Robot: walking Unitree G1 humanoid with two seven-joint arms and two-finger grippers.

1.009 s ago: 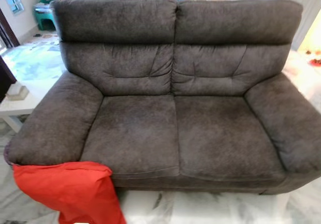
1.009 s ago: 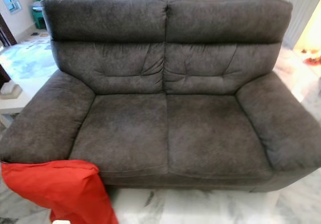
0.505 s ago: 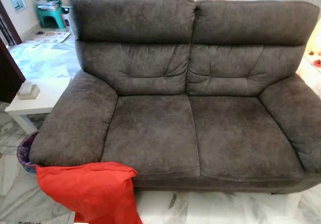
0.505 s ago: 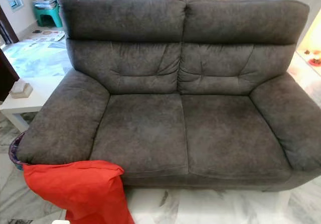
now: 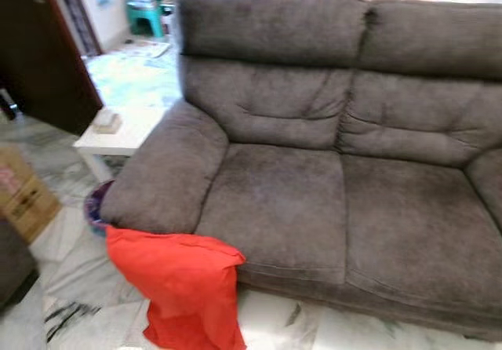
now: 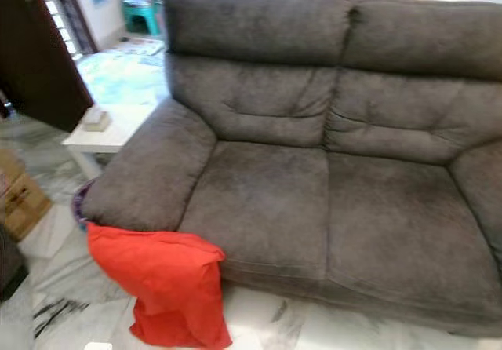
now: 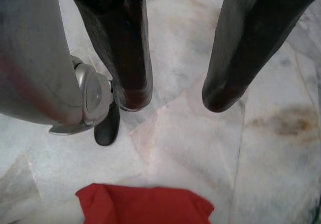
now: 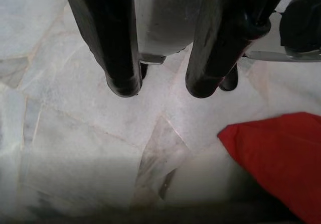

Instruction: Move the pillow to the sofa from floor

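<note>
A: What was on the far left?

B: A dark door stood there, with a cardboard box on the marble floor below it. Next came a small white worktop carrying a little box, and far behind it a green stool.

A: And the pillow?

B: The red pillow sat on the floor, leaning against the front of the grey sofa, just under its left armrest. A dark basket peeked out between the armrest and the worktop's leg.

A: Anything lying on the seats?

B: Both seat cushions to the right of the pillow showed bare fabric.

A: The grippers?

B: The left gripper hung over the floor, fingers spread apart and holding nothing, the pillow's edge near below it. The right gripper also pointed at the floor, its fingers parted and empty, the pillow's corner just beside it.
</note>
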